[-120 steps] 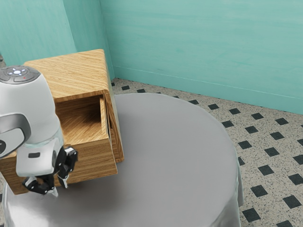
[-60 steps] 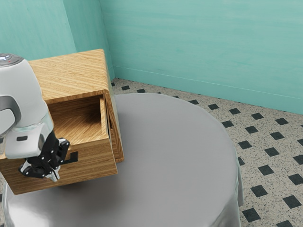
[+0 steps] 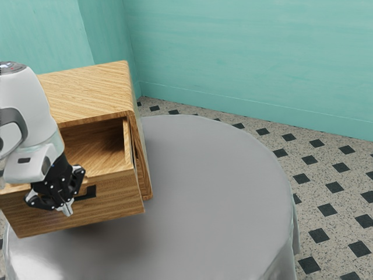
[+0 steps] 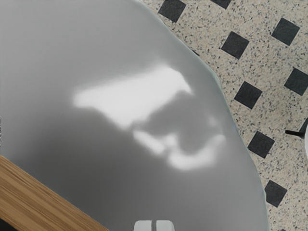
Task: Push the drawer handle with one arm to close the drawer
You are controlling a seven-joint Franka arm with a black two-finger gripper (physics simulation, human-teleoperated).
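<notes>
Holds the gripper (image 3: 67, 210) in front of the cabinet (image 3: 87, 90) — 2 fingertips closed together, gripping nothing. Has the drawer (image 3: 119, 195) projecting open from the cabinet, with the black handle (image 3: 89, 192) on the face turned away from the cabinet. Cannot confirm contact between gripper and drawer.

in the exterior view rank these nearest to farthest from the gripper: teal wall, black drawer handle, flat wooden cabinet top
1. Black drawer handle: on the wooden drawer front, right beside the gripper.
2. Flat wooden cabinet top: above and behind the drawer front.
3. Teal wall: in the background, beyond the cabinet.
</notes>
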